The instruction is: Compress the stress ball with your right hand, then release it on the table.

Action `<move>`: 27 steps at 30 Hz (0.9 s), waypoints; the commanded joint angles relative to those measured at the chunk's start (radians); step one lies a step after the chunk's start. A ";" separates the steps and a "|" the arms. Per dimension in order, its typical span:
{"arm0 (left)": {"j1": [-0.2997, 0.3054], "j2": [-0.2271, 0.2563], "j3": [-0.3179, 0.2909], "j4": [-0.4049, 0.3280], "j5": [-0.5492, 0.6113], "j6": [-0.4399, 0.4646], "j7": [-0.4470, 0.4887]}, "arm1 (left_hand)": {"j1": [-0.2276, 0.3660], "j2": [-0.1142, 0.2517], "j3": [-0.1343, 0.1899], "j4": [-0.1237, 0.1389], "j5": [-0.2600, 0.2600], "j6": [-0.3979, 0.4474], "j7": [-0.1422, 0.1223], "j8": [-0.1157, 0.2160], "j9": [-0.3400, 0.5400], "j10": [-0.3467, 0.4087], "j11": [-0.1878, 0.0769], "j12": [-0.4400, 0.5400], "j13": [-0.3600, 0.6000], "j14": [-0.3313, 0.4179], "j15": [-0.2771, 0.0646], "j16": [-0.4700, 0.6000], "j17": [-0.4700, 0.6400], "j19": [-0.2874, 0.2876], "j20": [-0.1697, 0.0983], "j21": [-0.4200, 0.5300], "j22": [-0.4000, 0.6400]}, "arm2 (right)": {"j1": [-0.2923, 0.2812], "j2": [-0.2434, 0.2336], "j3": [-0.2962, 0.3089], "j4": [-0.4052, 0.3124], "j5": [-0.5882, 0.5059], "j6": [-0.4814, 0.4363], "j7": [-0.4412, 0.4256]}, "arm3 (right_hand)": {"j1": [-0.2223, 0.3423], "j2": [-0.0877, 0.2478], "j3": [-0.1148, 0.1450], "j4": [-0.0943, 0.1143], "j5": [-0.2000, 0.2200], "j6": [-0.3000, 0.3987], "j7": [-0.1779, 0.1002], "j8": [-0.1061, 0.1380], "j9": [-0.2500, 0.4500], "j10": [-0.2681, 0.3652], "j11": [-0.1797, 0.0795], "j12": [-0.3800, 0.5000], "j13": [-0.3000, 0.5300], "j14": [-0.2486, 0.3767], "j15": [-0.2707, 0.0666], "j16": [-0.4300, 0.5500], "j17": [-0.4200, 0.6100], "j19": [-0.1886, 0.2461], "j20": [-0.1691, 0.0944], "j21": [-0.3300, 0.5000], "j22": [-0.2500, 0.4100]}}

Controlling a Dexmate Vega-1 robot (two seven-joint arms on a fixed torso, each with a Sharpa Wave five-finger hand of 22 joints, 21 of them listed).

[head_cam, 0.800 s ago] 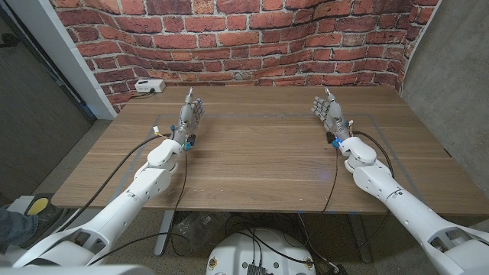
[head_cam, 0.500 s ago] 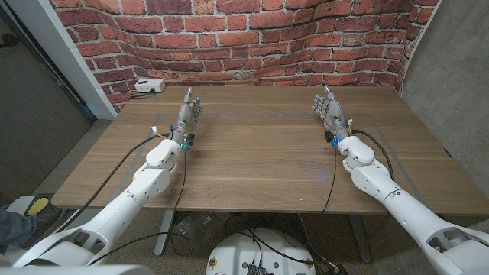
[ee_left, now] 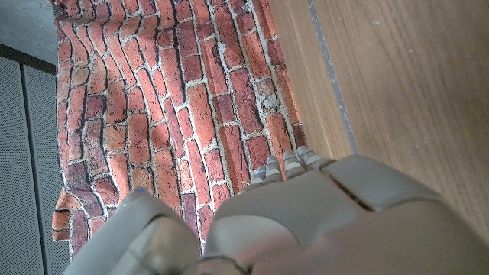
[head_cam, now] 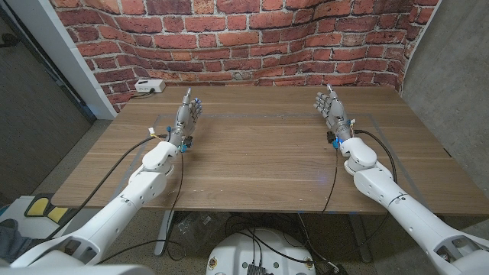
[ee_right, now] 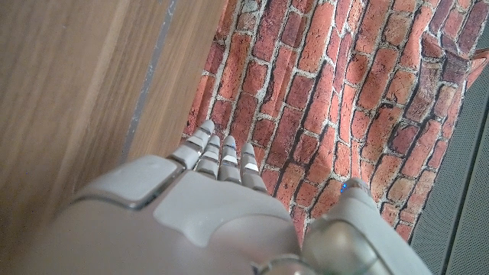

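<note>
My left hand [head_cam: 187, 116] stands on its edge at the left of the wooden table [head_cam: 260, 153], fingers straight and pointing at the brick wall, holding nothing. My right hand [head_cam: 331, 111] stands the same way at the right, fingers extended and apart, nothing in it. The left wrist view looks over the back of the left hand [ee_left: 321, 221] toward the wall. In the right wrist view the back of the right hand [ee_right: 191, 221] shows with its fingers stretched toward the bricks. I see no stress ball on the table in any view.
A small white box [head_cam: 150, 85] with a cable sits at the table's far left corner. A brick wall [head_cam: 252, 38] stands behind the table. A thin taped rectangle [head_cam: 267, 116] marks the tabletop between the hands.
Both hands have moved slightly. The left forearm has shifted slightly, and the yellow and dark shape at the bottom left corner has moved.
</note>
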 commanded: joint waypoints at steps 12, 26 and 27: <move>0.056 0.044 -0.009 -0.097 0.045 0.021 0.063 | 0.044 0.024 -0.001 -0.017 0.017 0.092 -0.003 0.014 0.001 0.092 0.009 0.019 0.002 0.085 0.005 0.012 0.001 0.077 0.017 0.021 -0.001 | -0.132 -0.074 0.077 -0.116 0.012 0.057 -0.011 | 0.011 0.006 -0.003 -0.009 0.004 0.080 0.000 0.027 0.005 0.041 0.002 0.010 0.003 0.032 0.002 0.005 0.006 0.026 -0.003 0.003 0.004; 0.050 0.014 0.002 -0.086 0.081 -0.014 0.096 | 0.071 0.042 -0.002 -0.025 0.020 0.183 -0.024 0.025 0.001 0.154 -0.021 0.023 0.002 0.132 -0.028 0.006 0.000 0.126 0.018 0.028 -0.002 | -0.242 -0.131 0.144 -0.193 0.013 0.077 -0.030 | 0.014 0.011 -0.003 -0.011 0.004 0.068 -0.006 0.017 0.006 0.061 -0.003 0.015 0.003 0.049 -0.004 0.006 0.006 0.045 -0.004 0.006 0.004; 0.050 0.016 0.003 -0.088 0.087 -0.014 0.099 | 0.073 0.043 -0.002 -0.026 0.020 0.191 -0.027 0.027 0.001 0.156 -0.022 0.022 0.002 0.134 -0.027 0.005 0.000 0.126 0.018 0.027 -0.002 | -0.251 -0.133 0.150 -0.200 0.014 0.077 -0.035 | 0.015 0.011 -0.003 -0.011 0.004 0.068 -0.006 0.017 0.006 0.062 -0.003 0.015 0.003 0.050 -0.004 0.007 0.006 0.045 -0.005 0.006 0.004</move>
